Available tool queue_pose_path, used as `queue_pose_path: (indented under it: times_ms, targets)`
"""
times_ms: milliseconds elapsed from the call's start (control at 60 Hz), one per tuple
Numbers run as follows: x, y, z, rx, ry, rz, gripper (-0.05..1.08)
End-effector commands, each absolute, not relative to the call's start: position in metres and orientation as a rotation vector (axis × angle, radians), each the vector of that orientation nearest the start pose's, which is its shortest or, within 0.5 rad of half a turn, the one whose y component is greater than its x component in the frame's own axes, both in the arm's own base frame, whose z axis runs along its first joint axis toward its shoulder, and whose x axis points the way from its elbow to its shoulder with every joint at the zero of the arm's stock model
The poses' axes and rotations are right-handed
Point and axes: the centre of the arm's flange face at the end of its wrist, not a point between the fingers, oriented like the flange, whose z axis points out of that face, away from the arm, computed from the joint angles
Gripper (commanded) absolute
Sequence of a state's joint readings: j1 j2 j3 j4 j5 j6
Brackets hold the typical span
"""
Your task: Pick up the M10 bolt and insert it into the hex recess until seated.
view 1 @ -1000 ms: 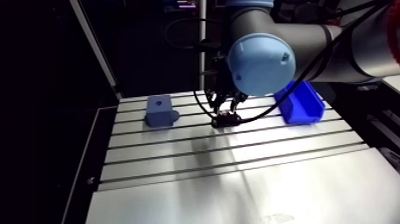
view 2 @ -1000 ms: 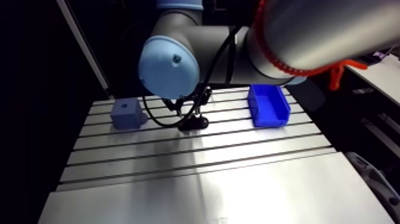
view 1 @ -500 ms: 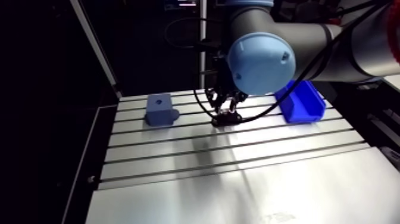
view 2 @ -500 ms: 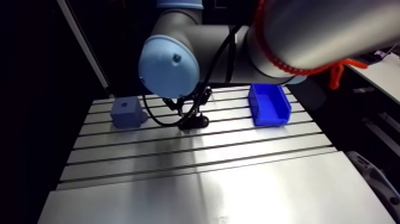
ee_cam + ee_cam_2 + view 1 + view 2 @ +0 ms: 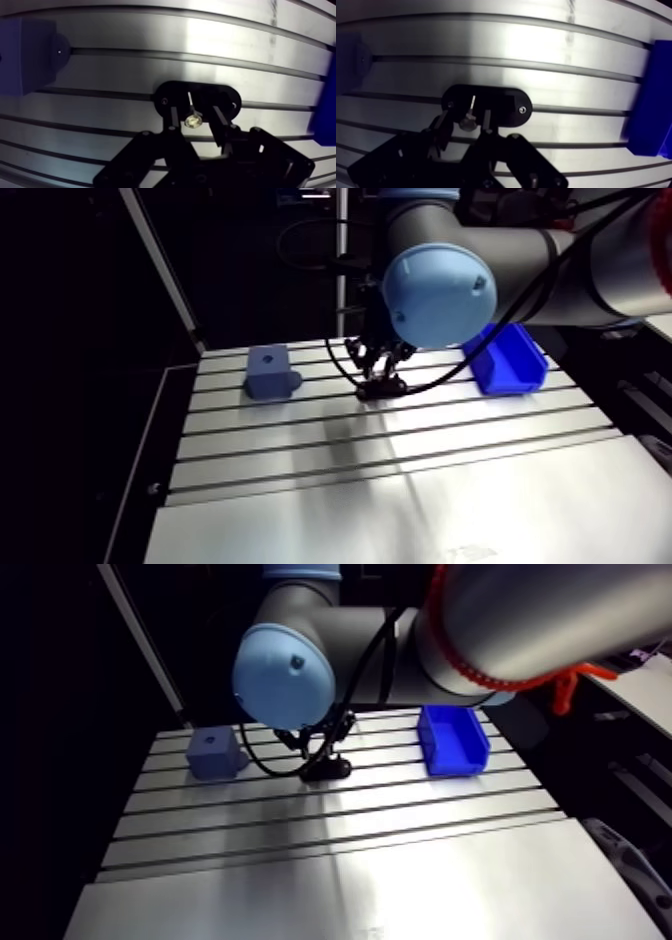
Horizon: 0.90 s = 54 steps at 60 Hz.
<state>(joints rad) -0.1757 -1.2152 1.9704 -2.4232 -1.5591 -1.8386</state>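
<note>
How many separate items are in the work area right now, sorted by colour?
Blue: 2 (bin, block)
Black: 1 (oval plate)
Silver: 1 (bolt, over the oval plate)
Total: 4

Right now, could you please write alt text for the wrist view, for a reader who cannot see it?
The gripper hangs over a black oval plate on the slotted aluminium table, with a shiny bolt directly beneath it. A blue-grey block sits to one side of the plate and a blue bin to the other.
</note>
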Motion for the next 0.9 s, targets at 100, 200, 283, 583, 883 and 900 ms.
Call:
queue_pose_path:
  times_ms: [100, 200, 283, 583, 883, 900]
  targets:
    - [-0.5574, -0.0380, 0.2036, -0.151, 3.237, 0.017, 0.61]
    - [-0.5574, -0.0380, 0.2026, -0.151, 3.234, 0.016, 0.61]
    - [-0.5568, -0.0381, 0.2020, -0.151, 3.233, 0.015, 0.61]
    - [-0.5567, -0.0380, 0.2019, -0.151, 3.231, 0.015, 0.63]
    - [-0.5567, -0.0382, 0.2019, -0.151, 3.231, 0.015, 0.64]
    - [-0.5567, -0.0382, 0.2019, -0.151, 3.231, 0.015, 0.64]
